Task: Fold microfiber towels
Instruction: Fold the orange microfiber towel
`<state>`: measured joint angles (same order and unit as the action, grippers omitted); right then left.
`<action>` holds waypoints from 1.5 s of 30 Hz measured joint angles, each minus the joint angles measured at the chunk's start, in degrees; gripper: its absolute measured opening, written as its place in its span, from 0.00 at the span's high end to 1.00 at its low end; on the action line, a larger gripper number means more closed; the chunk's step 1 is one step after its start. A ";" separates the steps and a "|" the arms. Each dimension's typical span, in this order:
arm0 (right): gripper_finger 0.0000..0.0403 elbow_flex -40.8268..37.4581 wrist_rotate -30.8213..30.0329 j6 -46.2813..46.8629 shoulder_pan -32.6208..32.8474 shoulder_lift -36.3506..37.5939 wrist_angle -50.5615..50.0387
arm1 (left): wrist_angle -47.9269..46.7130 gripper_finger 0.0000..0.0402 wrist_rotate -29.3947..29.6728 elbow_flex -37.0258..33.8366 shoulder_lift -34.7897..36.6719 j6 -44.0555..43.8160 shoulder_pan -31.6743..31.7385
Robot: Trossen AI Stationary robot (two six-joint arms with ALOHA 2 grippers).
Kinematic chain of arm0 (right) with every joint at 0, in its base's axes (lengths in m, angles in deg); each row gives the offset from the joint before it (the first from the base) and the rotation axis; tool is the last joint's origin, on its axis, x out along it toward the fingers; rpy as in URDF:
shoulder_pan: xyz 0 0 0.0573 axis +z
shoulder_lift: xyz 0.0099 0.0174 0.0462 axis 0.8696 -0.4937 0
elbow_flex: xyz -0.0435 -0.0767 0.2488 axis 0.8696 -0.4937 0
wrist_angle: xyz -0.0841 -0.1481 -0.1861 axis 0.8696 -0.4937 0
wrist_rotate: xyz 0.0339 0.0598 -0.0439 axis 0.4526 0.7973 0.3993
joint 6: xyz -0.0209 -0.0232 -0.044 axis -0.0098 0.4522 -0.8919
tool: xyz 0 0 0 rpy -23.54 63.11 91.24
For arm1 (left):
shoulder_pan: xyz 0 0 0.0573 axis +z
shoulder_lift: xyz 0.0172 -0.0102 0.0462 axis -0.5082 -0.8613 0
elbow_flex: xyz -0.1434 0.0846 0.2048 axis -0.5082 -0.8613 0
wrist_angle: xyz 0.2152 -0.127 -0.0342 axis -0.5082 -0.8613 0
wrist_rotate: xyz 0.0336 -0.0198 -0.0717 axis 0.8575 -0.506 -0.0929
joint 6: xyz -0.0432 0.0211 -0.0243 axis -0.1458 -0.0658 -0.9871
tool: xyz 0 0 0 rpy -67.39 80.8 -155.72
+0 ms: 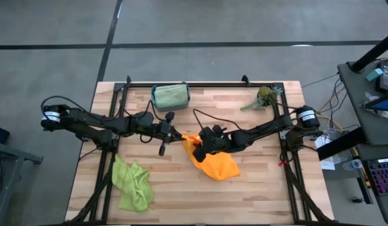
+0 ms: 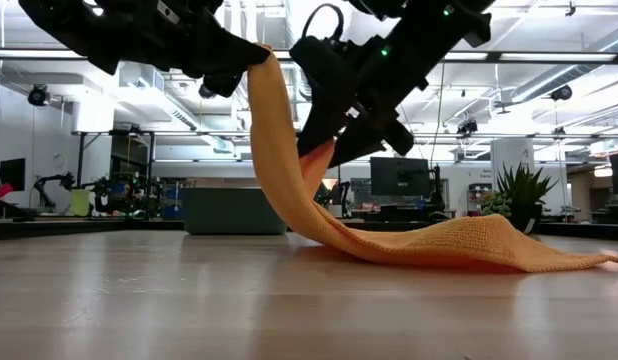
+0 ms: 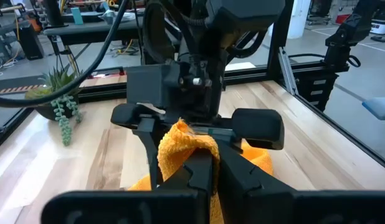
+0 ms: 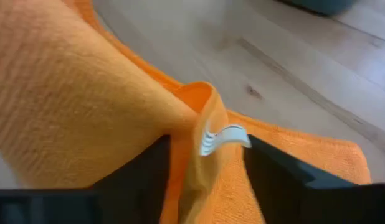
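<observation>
While two dark arms met over the middle of the tabletop [image 1: 257,188], three towels could be counted in the high view: one orange towel [image 1: 216,164] near the centre, one lime green towel [image 1: 132,183] crumpled near the front left, and one pale sage green towel [image 1: 169,96] lying in a teal bin [image 1: 154,99] at the back edge. One plant sprig [image 1: 264,97] was seen at the back right. Pink and yellow cloths could not be made out anywhere. The bin's interior was mostly covered by its towel. A corner of the orange towel was clamped in the left pincer [image 1: 179,135], whose fingers were pressed together, and was lifted clear of the wood, the rest trailing down onto the tabletop. The right pincer [image 4: 205,155] was seen with its fingers [image 4: 149,168] partly apart, a raised fold of the same towel standing between them.
</observation>
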<state>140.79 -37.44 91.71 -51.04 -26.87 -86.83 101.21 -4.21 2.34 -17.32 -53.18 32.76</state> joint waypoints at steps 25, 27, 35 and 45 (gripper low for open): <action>0.98 7.21 -0.23 -23.80 4.74 26.15 -17.93 | -16.41 1.00 1.85 2.94 22.48 0.53 0.70; 0.98 7.85 -0.17 -26.52 4.56 28.41 -18.91 | -16.62 1.00 1.97 3.69 24.57 1.23 1.28; 0.98 9.97 -4.88 -39.22 2.35 34.30 -19.50 | -21.33 1.00 12.15 8.15 27.31 7.27 6.16; 0.98 9.79 -7.67 -52.47 -3.41 35.50 -17.89 | -23.70 1.00 15.26 13.56 24.48 13.92 12.96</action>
<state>150.58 -45.11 39.24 -54.45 8.62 -104.72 77.51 11.05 15.90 7.17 -39.26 45.72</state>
